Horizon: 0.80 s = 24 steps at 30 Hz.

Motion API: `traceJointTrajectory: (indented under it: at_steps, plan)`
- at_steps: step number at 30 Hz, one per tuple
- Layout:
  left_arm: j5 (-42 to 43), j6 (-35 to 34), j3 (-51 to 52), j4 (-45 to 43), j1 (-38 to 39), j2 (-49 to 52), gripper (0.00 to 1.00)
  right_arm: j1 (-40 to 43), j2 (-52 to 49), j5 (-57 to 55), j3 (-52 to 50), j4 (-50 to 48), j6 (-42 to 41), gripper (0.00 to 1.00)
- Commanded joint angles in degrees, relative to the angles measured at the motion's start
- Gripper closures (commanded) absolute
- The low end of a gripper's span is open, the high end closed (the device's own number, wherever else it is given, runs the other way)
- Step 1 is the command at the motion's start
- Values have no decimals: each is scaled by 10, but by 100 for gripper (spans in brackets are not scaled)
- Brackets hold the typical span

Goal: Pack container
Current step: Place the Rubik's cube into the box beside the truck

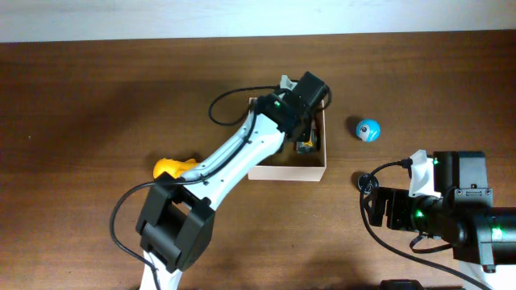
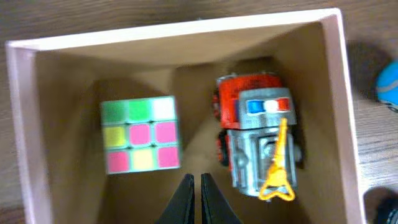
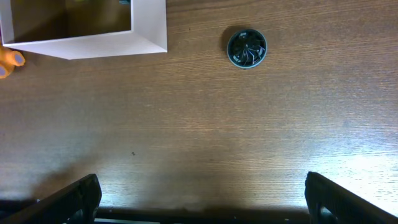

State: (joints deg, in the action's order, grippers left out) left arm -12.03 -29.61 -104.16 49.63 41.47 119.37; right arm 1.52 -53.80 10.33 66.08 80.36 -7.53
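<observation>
1. Collision risk: the left gripper hung over the container. It showed at the bottom centre of its wrist frame, above bare cardboard between the colour cube and the toy tow truck. A straight descent would probably drive the tips into the floor or nudge either toy.
2. Snag risk: the toy's yellow tow boom lay near the tips. A sideways move toward the right of that frame could hook it and drag the toy.
3. Shift risk: the box walls looked thin and light. The left arm crossed above the left wall in the overhead view, so contact there could slide the box across the table.
4. Pick risk: the blue ball, right of the box, would likely roll if pinched off centre. The orange toy sat partly under the arm, which made access awkward.
5. Left hand: fingers pressed together, nothing between them, touching nothing visible.
6. Right gripper: fingers spread wide at the lower corners of its wrist frame, empty, well apart from the dark disc.
7. Container position: just right of centre in the overhead frame, holding the cube and the toy truck.
</observation>
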Motion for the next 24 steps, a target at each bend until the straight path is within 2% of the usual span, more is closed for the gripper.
traceJointTrajectory:
  at_steps: [1, 8, 24]
  plan:
    - [4, 1, 20, -10, -2, 16, 93, 3, 2, -7, -4, -2, 3, 1]
    - [7, 1, 20, -14, -4, 59, 93, 3, 2, -7, -4, -2, 3, 1]
    - [-16, 3, 21, -21, -29, 83, 92, 3, 2, -7, -4, -2, 3, 1]
